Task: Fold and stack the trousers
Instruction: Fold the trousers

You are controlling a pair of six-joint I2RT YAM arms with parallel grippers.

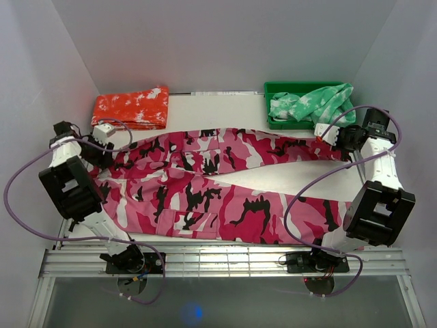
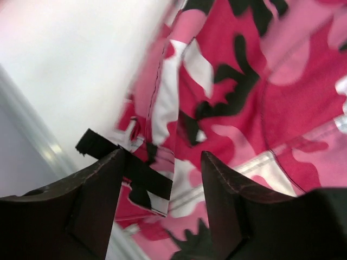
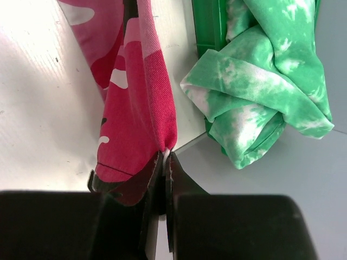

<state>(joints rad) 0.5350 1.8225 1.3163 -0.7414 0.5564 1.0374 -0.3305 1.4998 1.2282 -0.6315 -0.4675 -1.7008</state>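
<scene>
**Right claw pinching the trousers, left claw spread wide over them**

The right claw (image 3: 165, 157) is squeezing its two fingers tight together. It is pinching a corner of the trousers (image 1: 225, 184) between them. From the fingertips, the pink cloth is running away across the white table (image 1: 225, 109). Just beside this claw, a green garment with white splotches (image 3: 260, 81) is spilling over the side of a green bin (image 1: 273, 89). The bin is sitting at the far right of the table.

The left claw (image 2: 162, 157) is holding its two fingers wide apart, and nothing is clamped between them. It is hanging over the left end of the trousers, near the left edge of the table. A thin black strap (image 2: 135, 170) on the cloth is showing in the gap, close to one finger. I cannot tell if the strap is touching that finger.

The trousers are lying spread out across the table from left to right. They are pink and magenta camouflage with black and white patches. The far leg is reaching over to the right claw. The near leg is lying wider, close to the bottoms of the two arms.

A folded orange-red garment with white splotches (image 1: 131, 107) is sitting at the far left of the table. It is near the trousers but apart from them.
</scene>
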